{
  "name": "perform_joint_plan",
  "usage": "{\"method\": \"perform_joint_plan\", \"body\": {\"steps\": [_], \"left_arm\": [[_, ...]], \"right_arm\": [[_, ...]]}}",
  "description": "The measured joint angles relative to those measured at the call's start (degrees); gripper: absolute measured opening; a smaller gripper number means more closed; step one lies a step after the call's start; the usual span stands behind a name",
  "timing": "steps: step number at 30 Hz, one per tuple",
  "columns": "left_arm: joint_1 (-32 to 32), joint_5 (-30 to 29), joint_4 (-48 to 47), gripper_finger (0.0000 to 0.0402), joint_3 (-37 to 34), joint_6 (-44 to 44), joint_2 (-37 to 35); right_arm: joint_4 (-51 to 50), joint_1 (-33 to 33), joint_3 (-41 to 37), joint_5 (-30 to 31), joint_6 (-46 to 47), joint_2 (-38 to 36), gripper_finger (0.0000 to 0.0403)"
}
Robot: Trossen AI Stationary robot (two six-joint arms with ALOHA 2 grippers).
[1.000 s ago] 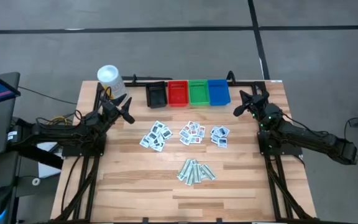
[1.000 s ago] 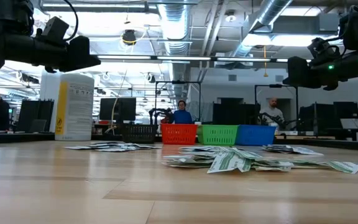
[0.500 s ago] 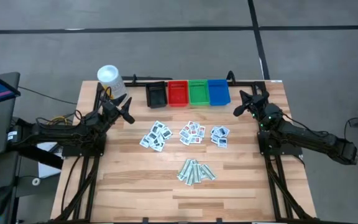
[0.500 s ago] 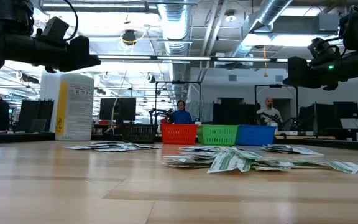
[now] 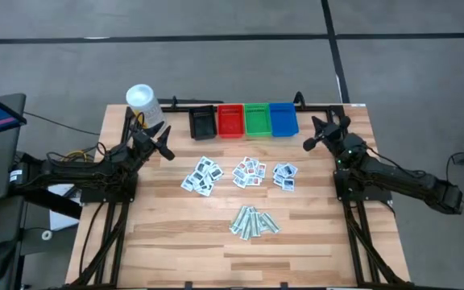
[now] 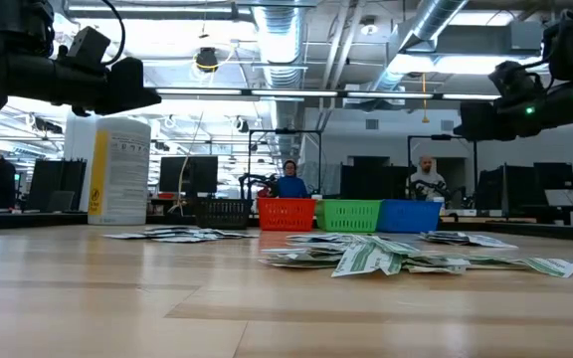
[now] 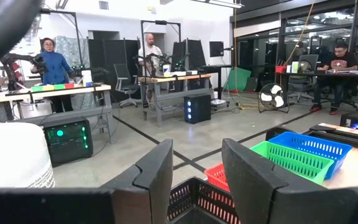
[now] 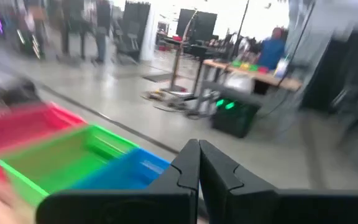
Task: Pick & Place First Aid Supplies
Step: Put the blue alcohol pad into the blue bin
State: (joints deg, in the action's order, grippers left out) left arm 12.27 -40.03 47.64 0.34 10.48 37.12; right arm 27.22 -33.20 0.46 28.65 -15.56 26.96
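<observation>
Right now I see both arms raised, left pincer [image 5: 166, 147] at nine o'clock parted and empty, right pincer [image 5: 312, 137] at three o'clock shut. Packets [image 5: 248, 172] lie mid-table; thin overlapping paper risks double picks.

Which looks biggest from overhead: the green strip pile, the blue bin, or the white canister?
High view, largest to smallest:
1. Green strip pile, spread widest.
2. White canister, though it stands tall, nearer the camera, so its top may look oversized.
3. Blue bin.
</observation>
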Motion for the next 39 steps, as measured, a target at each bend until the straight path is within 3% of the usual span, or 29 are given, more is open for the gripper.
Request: {"method": "perform_joint_plan", "body": {"steps": [3, 7, 10, 13, 18, 21, 24, 26, 29, 34, 37, 39], "left_arm": [[0.02, 0.00, 0.00, 0.0140, 0.00, -0.02, 0.00], [0.02, 0.02, 0.01, 0.0140, -0.02, -0.18, 0.00], [0.00, 0.07, 0.08, 0.0140, 0.00, -6.45, 0.00], [-0.07, 1.65, -0.02, 0.0140, -0.01, -18.79, 0.39], [-0.13, 19.84, -2.37, 0.0140, -0.02, -24.73, 3.20], [-0.85, 29.62, -2.56, 0.0140, -0.01, -26.64, 6.00], [-2.54, 33.06, -2.54, 0.0140, -0.02, -30.19, 8.58], [-4.29, 33.11, -2.53, 0.0140, -0.01, -31.88, 10.36], [-7.77, 30.46, -2.27, 0.0140, -0.01, -33.34, 12.59], [-14.65, 17.99, 2.24, 0.0140, 0.02, -31.09, 14.77], [-18.85, 11.11, 2.35, 0.0140, 0.10, -28.34, 15.42], [-21.78, 7.10, 1.72, 0.0140, 0.48, -27.36, 16.33]], "right_arm": [[-0.07, -0.41, 0.01, -0.07, -7.40, 0.02, 0.0000], [-0.14, -0.39, -0.01, -0.23, -8.15, 0.02, 0.0000], [-0.17, -0.08, 0.01, -0.88, -0.07, 0.02, 0.0000], [-0.20, 0.97, -0.01, -4.68, 18.84, 0.02, 0.0000], [-0.20, 2.88, 0.00, -10.14, 47.57, 0.01, 0.0000], [0.39, 3.06, -0.01, -6.56, 49.80, 0.02, 0.0000], [0.30, 2.67, -0.01, -1.00, 48.14, 0.00, 0.0000], [-1.37, 2.70, 0.01, -1.74, 49.56, 0.00, 0.0000], [-0.99, 3.72, 0.01, -12.12, 51.37, 0.03, 0.0000], [5.81, 8.92, -0.01, -34.52, 44.01, 0.78, 0.0000], [7.73, 13.79, -0.01, -41.54, 42.03, 0.76, 0.0000], [7.31, 17.09, -0.01, -42.51, 40.43, 0.76, 0.0000]]}}
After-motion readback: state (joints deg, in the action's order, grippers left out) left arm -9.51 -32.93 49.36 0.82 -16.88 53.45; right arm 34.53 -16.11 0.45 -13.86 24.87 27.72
